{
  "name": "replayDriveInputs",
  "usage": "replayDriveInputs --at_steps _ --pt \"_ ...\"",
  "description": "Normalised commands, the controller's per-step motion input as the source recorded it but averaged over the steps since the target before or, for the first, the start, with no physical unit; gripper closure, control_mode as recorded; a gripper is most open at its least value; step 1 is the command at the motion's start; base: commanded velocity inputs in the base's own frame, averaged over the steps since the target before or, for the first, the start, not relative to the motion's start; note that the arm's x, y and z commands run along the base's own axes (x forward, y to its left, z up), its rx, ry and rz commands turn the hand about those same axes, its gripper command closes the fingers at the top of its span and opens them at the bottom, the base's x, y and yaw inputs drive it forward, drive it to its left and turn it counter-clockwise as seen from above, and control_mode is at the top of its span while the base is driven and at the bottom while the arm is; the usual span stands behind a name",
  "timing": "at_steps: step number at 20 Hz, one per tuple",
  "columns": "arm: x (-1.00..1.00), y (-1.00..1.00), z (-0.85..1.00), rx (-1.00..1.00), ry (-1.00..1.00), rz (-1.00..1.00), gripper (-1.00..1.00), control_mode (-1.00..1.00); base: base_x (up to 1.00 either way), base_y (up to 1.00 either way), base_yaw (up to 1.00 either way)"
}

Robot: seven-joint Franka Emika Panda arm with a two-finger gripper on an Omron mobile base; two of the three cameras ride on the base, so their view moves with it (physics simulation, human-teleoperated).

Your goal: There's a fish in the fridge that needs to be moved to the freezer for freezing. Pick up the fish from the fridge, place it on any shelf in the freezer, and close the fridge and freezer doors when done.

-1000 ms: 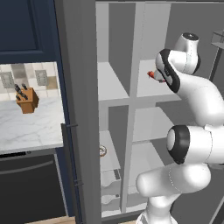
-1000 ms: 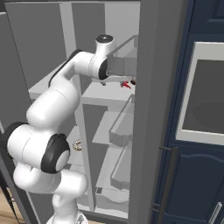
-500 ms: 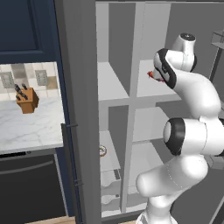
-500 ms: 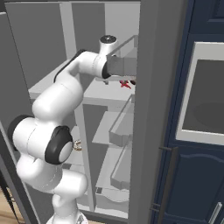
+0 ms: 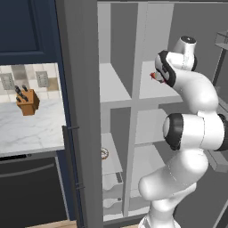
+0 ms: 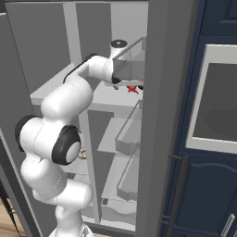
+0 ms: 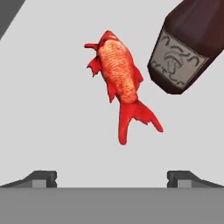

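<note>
While the white arm reached into the fridge (image 5: 151, 84) of the tall grey unit, its gripper (image 7: 112, 177) hovered over a white fridge shelf (image 7: 52, 109) with its jaws spread wide and nothing between them. Seen from the hand, the red-orange fish (image 7: 119, 78) lay flat on that shelf, its tail pointing toward the gripper, untouched. A dark brown bottle (image 7: 188, 48) stood just beside the fish, apart from it.

We note a red fish (image 7: 119, 83) with an orange scaled flank, a dark brown bottle (image 7: 190, 43) bearing a grey label with dark scrollwork, and a pale grey-white shelf (image 7: 52, 131).
</note>
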Motion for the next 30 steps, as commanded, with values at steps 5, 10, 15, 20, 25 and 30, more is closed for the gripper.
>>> replayDriveInputs --at_steps 5,10,15,20,25,30 --pt "0.29 -0.02 -0.07 0.0 0.0 0.0 -1.0 -1.0 0.0 0.0 0.0" --pt "0.31 0.0 -0.1 0.0 0.0 0.0 -1.0 -1.0 0.0 0.0 0.0" --pt "0.28 -0.04 -0.11 0.0 0.0 0.0 -1.0 -1.0 0.0 0.0 0.0" --pt "0.17 -0.06 -0.14 0.0 0.0 0.0 -1.0 -1.0 0.0 0.0 0.0" --pt "0.17 -0.04 -0.15 0.0 0.0 0.0 -1.0 -1.0 0.0 0.0 0.0" --pt "0.17 -0.02 -0.17 0.0 0.0 0.0 -1.0 -1.0 0.0 0.0 0.0"
